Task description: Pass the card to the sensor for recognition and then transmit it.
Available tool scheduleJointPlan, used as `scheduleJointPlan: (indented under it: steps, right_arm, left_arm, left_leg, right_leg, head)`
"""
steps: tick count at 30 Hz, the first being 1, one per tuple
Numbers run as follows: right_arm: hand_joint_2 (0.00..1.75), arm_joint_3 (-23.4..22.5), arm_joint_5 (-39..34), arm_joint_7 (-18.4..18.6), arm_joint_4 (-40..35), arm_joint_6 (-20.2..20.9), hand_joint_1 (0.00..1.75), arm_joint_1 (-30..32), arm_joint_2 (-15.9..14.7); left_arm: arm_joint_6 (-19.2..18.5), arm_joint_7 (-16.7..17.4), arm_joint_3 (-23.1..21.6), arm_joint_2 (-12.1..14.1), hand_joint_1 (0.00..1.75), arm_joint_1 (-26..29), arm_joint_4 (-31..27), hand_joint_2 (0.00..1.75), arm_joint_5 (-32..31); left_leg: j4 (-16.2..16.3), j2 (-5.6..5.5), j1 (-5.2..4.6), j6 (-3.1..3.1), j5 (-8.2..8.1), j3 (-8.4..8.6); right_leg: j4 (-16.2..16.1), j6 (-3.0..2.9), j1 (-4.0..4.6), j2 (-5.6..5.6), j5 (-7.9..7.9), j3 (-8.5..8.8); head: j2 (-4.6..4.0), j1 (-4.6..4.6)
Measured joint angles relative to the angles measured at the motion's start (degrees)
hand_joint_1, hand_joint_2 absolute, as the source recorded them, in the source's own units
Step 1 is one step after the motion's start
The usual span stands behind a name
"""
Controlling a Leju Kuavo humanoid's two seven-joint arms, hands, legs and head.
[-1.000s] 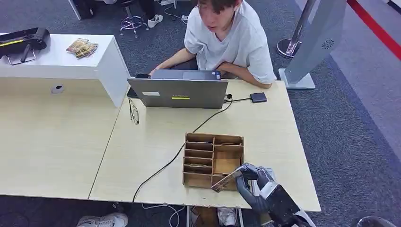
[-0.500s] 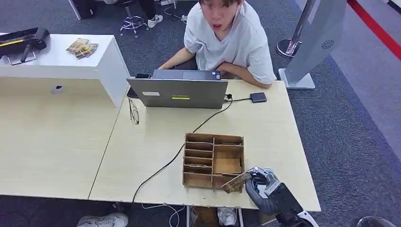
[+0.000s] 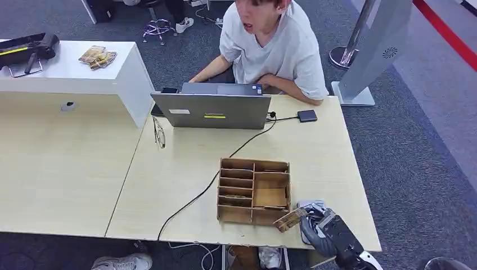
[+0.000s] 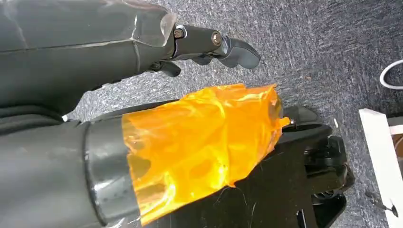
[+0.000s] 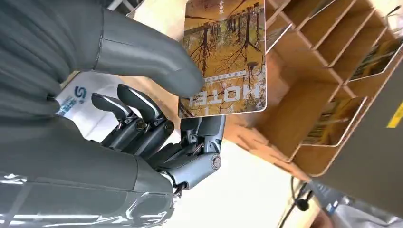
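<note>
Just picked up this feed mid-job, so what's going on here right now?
The robot's right hand holds a card pinched between thumb and fingers, just off the near right corner of the wooden organizer on the table. More cards sit in the organizer's slots. A person sits across the table behind an open laptop. The left hand hangs over the carpet, holding nothing.

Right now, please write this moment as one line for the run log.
stage: card lifted | right hand: pinches card | card: beside box, out of slots | sensor: not reached | left hand: holds nothing
</note>
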Motion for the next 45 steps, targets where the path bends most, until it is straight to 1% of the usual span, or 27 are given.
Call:
scheduleJointPlan:
  steps: [7,15,21,26,30,36,43,45]
  right_arm:
    - [1.75,-1.2,0.6,0.3,1.7,-0.2,1.75,0.0,0.0]
    - [1.75,-3.3,4.2,2.0,2.6,-2.1,1.75,0.0,-0.2]
    - [1.75,-4.9,4.9,2.2,2.8,-2.1,1.75,-0.1,-0.5]
    - [1.75,-6.4,6.0,3.0,2.9,-1.3,1.75,-0.1,-1.4]
    - [1.75,-7.0,8.0,4.3,3.4,0.0,1.75,-0.3,-3.0]
    - [1.75,-7.5,10.4,5.8,4.1,1.0,1.75,-0.3,-5.3]
    - [1.75,-7.7,12.9,7.0,4.8,0.6,1.75,-0.7,-5.7]
    - [1.75,-7.7,13.9,7.3,5.0,-0.1,1.75,-0.7,-5.7]
  left_arm:
    - [0.0,0.0,0.0,0.0,0.0,0.0,0.0,0.0,0.2]
    - [0.0,0.0,0.0,0.0,0.0,0.0,0.0,0.0,0.5]
    - [0.0,0.0,0.0,0.0,0.0,0.0,0.0,0.0,0.7]
    - [0.0,0.0,0.0,0.0,0.0,0.0,0.0,0.0,0.7]
    - [-0.1,0.0,0.0,0.0,0.0,0.0,0.0,0.0,0.8]
    - [-0.3,0.0,0.0,0.0,0.0,0.0,0.0,0.0,0.8]
    - [-0.4,0.0,0.0,0.0,0.0,0.0,0.0,0.0,0.7]
    - [-0.4,0.0,0.0,0.0,0.0,0.0,0.0,0.0,0.7]
  left_leg:
    - [0.0,0.0,0.0,0.01,-0.01,-0.01]
    - [0.0,0.0,-0.01,0.01,-0.01,-0.01]
    - [0.0,-0.01,-0.01,0.01,-0.01,-0.01]
    - [0.0,-0.01,-0.01,0.01,-0.01,-0.02]
    - [0.0,-0.01,-0.02,0.01,-0.01,-0.02]
    - [0.0,-0.01,-0.02,0.01,-0.01,-0.01]
    - [0.0,-0.01,-0.01,0.01,-0.01,-0.01]
    - [0.0,-0.01,-0.01,0.01,-0.01,-0.01]
  right_leg:
    - [0.0,0.01,0.0,0.0,-0.01,0.0]
    - [0.0,0.01,0.0,0.0,0.0,0.0]
    - [0.0,0.01,0.0,0.0,-0.01,0.0]
    - [0.0,0.01,-0.01,0.0,0.0,0.0]
    - [0.0,0.01,-0.01,0.0,0.0,0.0]
    - [0.0,0.01,-0.01,0.0,0.0,0.0]
    - [0.0,0.01,-0.01,0.0,0.0,0.0]
    - [0.0,0.01,-0.01,-0.01,0.0,0.0]
  head:
    - [0.0,0.02]
    - [0.0,0.0]
    - [0.0,0.0]
    - [0.0,0.02]
    - [0.0,0.0]
    - [0.0,0.0]
    - [0.0,0.0]
    - [0.0,0.0]
